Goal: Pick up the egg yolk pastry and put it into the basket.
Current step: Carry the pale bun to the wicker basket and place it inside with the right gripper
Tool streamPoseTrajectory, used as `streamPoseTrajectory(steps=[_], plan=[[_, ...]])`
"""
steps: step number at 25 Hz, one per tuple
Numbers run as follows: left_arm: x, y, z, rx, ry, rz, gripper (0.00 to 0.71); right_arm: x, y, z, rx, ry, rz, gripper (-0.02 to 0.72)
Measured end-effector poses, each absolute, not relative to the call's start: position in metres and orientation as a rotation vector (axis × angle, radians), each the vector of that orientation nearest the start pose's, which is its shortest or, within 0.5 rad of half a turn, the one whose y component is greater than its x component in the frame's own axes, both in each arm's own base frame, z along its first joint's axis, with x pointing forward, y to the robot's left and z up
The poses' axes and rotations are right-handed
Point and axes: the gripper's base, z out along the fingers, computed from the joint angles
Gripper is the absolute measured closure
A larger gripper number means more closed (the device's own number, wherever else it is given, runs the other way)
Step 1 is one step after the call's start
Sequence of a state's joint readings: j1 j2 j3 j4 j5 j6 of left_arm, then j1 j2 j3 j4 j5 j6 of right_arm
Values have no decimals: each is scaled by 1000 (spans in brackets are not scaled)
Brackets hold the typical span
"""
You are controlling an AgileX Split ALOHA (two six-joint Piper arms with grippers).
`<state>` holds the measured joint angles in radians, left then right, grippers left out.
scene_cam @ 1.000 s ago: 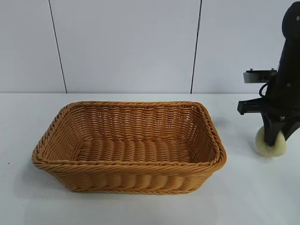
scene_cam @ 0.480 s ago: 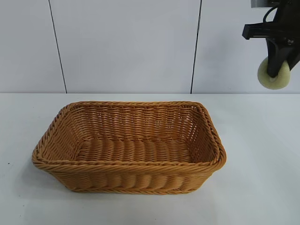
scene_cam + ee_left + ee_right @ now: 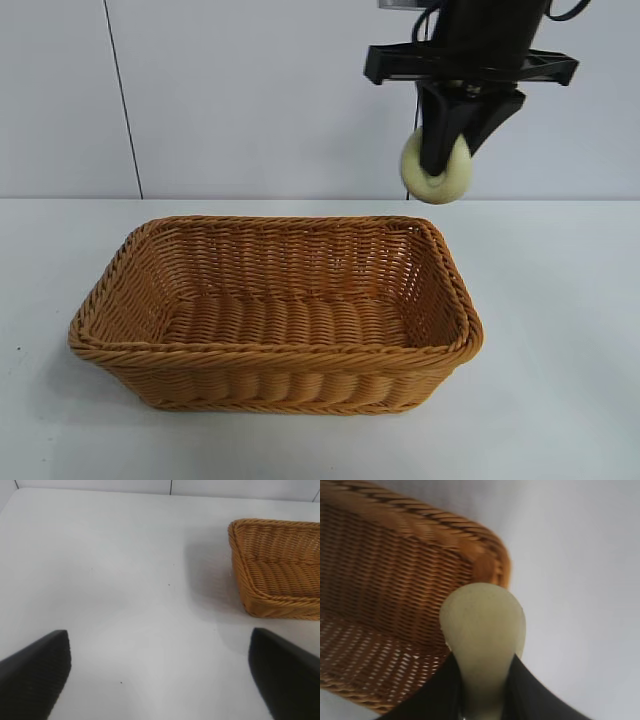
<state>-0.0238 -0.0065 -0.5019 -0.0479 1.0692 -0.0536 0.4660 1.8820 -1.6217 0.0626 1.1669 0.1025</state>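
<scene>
Right gripper [image 3: 437, 168]: it hangs high in the air, pointing down, above the basket's far right corner, at about 1 o'clock from the basket's middle in the outside view. Its two dark fingers [image 3: 530, 690] pinch the egg yolk pastry between them.

Egg yolk pastry [image 3: 437, 172]: a small, pale yellow, round lump. It is up in the air, squeezed in the right gripper, and touches nothing else. In the right wrist view the pastry [image 3: 484, 630] sits over the corner of the basket rim, partly over the inside and partly over the table.

Basket [image 3: 275, 350]: big, brown and woven, with a twisted rim. It stands flat on the table, at about 7 o'clock below the pastry. It has nothing inside. Its top is wide open, with nothing between the pastry and the rim.

Table [image 3: 560, 380]: white and flat. Only a few tiny dark specks show on it.

Wall [image 3: 260, 100]: pale panels with thin dark lines stand behind the table.

Left gripper [image 3: 160, 675]: it stays out to the side, high over the bare table, with its two fingers spread wide apart and nothing in them. From its own camera the basket [image 3: 280, 565] lies at about 2 o'clock, well apart.
</scene>
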Motion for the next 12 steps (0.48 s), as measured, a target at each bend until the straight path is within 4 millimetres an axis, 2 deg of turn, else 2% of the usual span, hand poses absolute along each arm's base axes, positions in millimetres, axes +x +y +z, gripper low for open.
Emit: streamPoseTrajectory(steps=[7, 12], plan=[[-7, -4, 277, -28, 2045, -106, 18, 329, 238, 260, -623, 2822, 240, 564], [-7, -4, 277, -28, 2045, -106, 18, 326, 267, 234, -673, 2809, 258, 564]])
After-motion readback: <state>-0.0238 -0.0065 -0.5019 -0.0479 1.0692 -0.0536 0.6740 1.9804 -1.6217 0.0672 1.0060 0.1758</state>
